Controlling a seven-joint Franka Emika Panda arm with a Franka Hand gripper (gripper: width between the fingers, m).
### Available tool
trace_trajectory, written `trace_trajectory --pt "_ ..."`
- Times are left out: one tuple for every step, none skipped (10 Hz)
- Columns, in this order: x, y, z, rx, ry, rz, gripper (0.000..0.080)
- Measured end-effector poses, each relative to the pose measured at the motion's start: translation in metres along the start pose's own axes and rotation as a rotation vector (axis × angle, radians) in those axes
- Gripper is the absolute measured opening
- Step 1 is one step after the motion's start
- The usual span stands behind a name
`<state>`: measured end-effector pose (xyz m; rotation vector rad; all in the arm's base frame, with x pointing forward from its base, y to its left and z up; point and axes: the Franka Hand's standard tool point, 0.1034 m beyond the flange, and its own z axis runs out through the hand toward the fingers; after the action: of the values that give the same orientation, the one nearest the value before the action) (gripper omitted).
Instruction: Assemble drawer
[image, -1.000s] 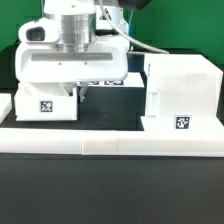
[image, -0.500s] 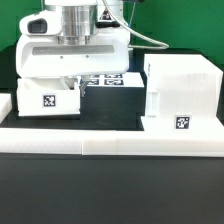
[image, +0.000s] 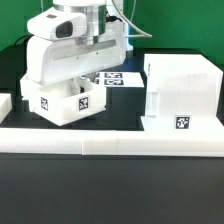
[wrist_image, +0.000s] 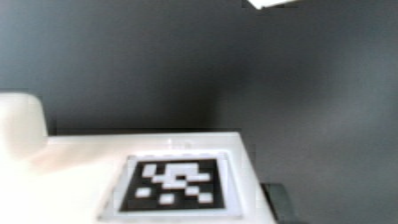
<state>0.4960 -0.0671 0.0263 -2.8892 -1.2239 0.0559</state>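
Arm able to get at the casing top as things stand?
Probably yes: the casing stands apart with a bare top, and nothing lies between it and the arm. But the tool sits at the tilted tray and grips it.

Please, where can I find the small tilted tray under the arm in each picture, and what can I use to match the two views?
Exterior view: the small tray sits tilted at the exterior view's left, under the arm, apart from the tall casing.
Wrist view: the small tray is probably the white face seen close up, carrying one tag.
Shared landmark: the dark table.
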Motion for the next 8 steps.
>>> trace_trajectory --pt "-0.0012 0.0003 0.0005 -0.001 -0.004 -0.051 0.0042" --pt "-0.0027 0.0013 0.0008 -0.003 -0.01 -0.134 0.0042" --pt "-0.0043 0.0017 0.0022 -0.003 -0.015 -0.207 0.0042" --pt "-0.0051 0.0014 0.0047 -0.001 -0.022 -0.288 0.0042" --pt "-0.0013 0.0014 0.0039 -0.008 -0.032 -0.417 0.0042" --pt "0.0003 0.001 0.0039 -0.007 -0.036 -0.475 0.0042" --pt "-0.0002 0.0011 0.0038 -0.004 -0.04 -0.495 0.0042" --pt "-0.003 0.0028 0.0041 -0.005 -0.049 -0.586 0.0042"
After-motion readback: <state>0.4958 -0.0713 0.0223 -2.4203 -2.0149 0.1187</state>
